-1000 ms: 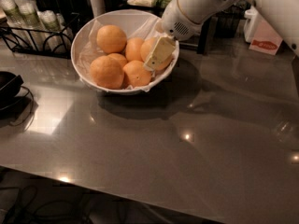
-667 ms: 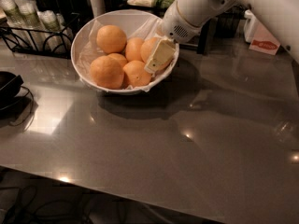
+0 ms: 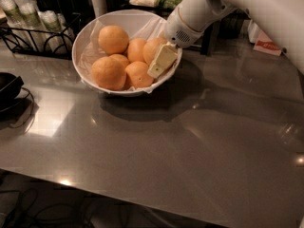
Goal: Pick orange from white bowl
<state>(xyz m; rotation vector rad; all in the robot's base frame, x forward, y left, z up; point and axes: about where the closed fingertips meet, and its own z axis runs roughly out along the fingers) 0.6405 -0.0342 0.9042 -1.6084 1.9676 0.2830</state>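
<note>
The white bowl [image 3: 85,42], lined with crinkled white paper, stands at the back left of the grey table and holds several pale-orange oranges. The largest ones lie at the back left [image 3: 113,39] and front left [image 3: 109,72]. My gripper [image 3: 161,61], cream-coloured on the end of the white arm [image 3: 199,13], reaches down into the right side of the bowl. It sits against the rightmost orange [image 3: 152,49] and just above the front-right orange [image 3: 137,75]. The rightmost orange is partly hidden behind the gripper.
A black wire rack [image 3: 33,37] with pale cups stands left of the bowl. A black object with a cable [image 3: 7,87] lies at the left edge. Containers and a red-and-white carton [image 3: 266,44] stand along the back. The grey tabletop [image 3: 190,146] stretches in front.
The gripper has sunk slightly lower into the right side of the bowl. The bowl and oranges have not moved.
</note>
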